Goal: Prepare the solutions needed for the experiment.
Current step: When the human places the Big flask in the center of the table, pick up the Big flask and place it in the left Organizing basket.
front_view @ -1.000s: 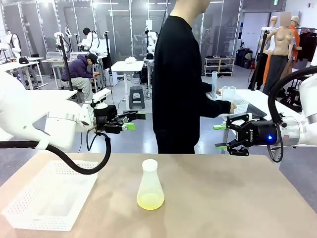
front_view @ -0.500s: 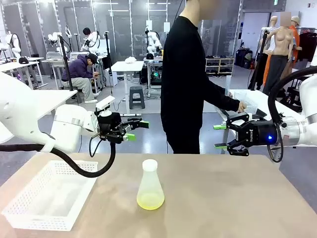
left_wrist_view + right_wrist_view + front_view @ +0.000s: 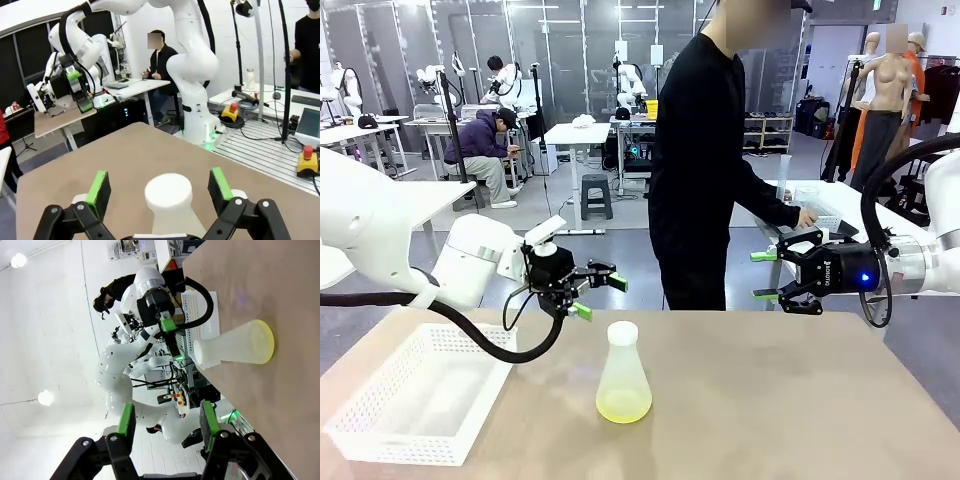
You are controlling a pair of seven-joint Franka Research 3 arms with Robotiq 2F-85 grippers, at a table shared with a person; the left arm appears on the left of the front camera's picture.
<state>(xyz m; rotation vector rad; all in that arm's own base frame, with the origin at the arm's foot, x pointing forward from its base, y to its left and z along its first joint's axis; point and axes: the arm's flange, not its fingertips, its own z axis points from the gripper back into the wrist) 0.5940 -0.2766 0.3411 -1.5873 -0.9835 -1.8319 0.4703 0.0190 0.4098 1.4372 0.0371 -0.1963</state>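
A clear conical flask (image 3: 623, 365) with a white neck stands upright at the middle of the tan table (image 3: 780, 400). A shallow layer of pale yellow-green solution (image 3: 623, 405) lies in its bottom. My left gripper (image 3: 600, 298) hovers open just up and left of the flask's neck, tilted down toward it. In the left wrist view the flask's white top (image 3: 168, 192) sits between the green pads (image 3: 97, 187), untouched. My right gripper (image 3: 764, 275) hangs open and empty above the table's far right edge. The right wrist view has the flask (image 3: 235, 347) and its solution (image 3: 265, 342) well ahead of the right gripper (image 3: 167, 421).
A white perforated basket (image 3: 380, 440) sits on the table's near left. A person in black (image 3: 700, 170) stands at the far edge, one hand (image 3: 807, 216) reaching to a side table with a white basket and a tall cylinder (image 3: 784, 180).
My left gripper has dropped, from higher above the flask to just up and left of its neck. The person has shifted to the right. My right gripper has not moved.
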